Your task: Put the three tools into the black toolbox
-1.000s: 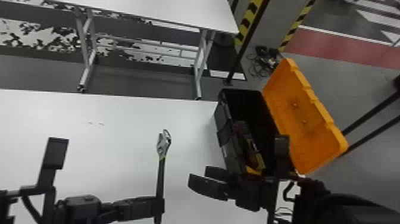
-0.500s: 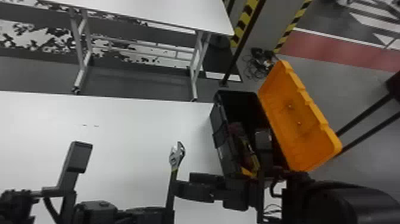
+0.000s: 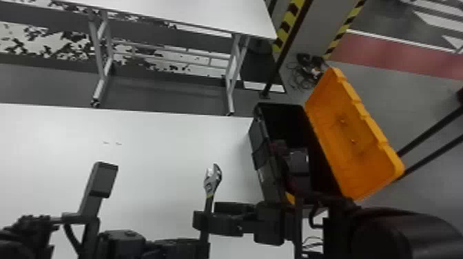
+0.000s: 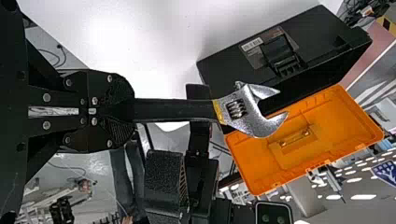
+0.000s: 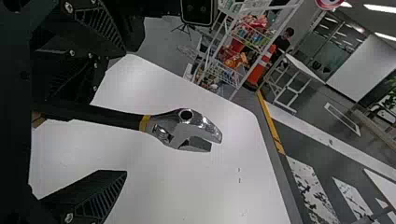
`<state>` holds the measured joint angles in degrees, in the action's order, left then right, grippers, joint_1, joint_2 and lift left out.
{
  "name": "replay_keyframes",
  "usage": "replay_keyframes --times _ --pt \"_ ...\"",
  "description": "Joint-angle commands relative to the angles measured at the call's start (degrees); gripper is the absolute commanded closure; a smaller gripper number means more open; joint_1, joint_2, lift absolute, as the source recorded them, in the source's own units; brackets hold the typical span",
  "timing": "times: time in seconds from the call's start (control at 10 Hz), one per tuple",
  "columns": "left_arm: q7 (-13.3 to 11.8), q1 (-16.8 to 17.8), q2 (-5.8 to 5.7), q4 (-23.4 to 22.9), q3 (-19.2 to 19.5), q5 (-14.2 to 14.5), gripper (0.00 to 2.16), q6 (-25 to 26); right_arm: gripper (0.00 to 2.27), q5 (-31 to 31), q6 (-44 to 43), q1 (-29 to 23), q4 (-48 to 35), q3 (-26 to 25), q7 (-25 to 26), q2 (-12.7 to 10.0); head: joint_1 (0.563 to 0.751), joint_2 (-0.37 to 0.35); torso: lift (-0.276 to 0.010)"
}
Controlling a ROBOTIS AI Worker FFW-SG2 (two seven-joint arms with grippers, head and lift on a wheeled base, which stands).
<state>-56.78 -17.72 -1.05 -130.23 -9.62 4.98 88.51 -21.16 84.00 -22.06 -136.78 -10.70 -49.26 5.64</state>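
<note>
Lower centre, head view: the adjustable wrench point(image 3: 212, 182), its handle gripped by the left tool point(image 4: 127, 111). The right tool point(image 3: 208, 214) is open beside it; for a likely handover, it should close squarely before the left releases. The black toolbox point(image 3: 262, 155) stands right of centre.

From head, looks fwd + down from up high over white table point(image 3: 155, 148), farther back than either wrist cam, w/ open toolbox point(image 3: 262, 151) and orange lid point(image 3: 351, 137) toward robot's R and far table point(image 3: 206, 13) beyond. From L wrist, looks approx. toward robot's R, close up along wrench point(image 3: 212, 180) and past to toolbox and orange lid — shared w/ head view. From R wrist, looks roughly opp. way, across white table to distant shelving point(image 5: 249, 44) — close to wrench, sharing wrench and part of white table w/ both other views.
</note>
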Motion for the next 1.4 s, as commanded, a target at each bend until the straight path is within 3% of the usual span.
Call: replay_keyframes --times 0.0,0.1,0.2,0.3,0.9,1.0,1.1,1.2,1.3 --pt "0.0 -0.03 0.0 -0.03 0.04 0.03 2.14 -0.13 0.17 -0.02 -0.54 -0.01 0.11 0.86 0.04 -0.37 0.695 -0.268 -0.051" --pt "-0.09 -0.03 0.0 -0.03 0.04 0.03 2.14 -0.13 0.63 0.06 -0.72 -0.01 -0.07 1.12 -0.05 -0.37 0.695 -0.263 -0.051" --pt "-0.09 -0.12 0.0 -0.12 0.04 0.03 2.14 -0.13 1.92 0.06 -0.72 -0.09 -0.07 1.3 0.12 -0.46 0.695 -0.252 -0.051" --pt "-0.09 -0.21 0.0 -0.2 0.12 0.03 2.14 -0.13 2.25 -0.02 -1.77 -0.53 -0.42 1.12 0.65 -0.37 0.695 -0.247 -0.051" --pt "0.35 -0.91 0.09 -0.64 0.3 -0.14 2.13 -0.48 2.25 0.33 -5.46 -2.64 -1.91 -0.46 -0.05 -0.28 0.695 -0.263 -0.051" --pt "1.41 -1.96 0.09 -1.44 0.12 -0.23 1.95 -2.24 2.25 0.41 -5.64 -2.82 -2.18 -0.55 -0.31 -0.2 0.695 -0.265 -0.051" --pt "1.85 -2.84 -0.09 -2.4 0.04 -0.23 0.91 -3.3 2.25 0.33 -5.64 -3.26 -2.53 -0.81 -0.31 -0.2 0.695 -0.266 -0.051" --pt "1.76 -3.02 -0.09 -2.67 -0.14 -0.32 0.0 -3.3 2.25 0.15 -5.64 -3.7 -3.06 -0.99 -0.31 -0.2 0.695 -0.267 -0.051" --pt "1.76 -3.11 0.0 -2.67 -0.23 -0.32 0.0 -3.3 2.25 -0.02 -8.1 -4.84 -3.14 -1.52 -0.49 -0.2 0.695 -0.273 -0.051"
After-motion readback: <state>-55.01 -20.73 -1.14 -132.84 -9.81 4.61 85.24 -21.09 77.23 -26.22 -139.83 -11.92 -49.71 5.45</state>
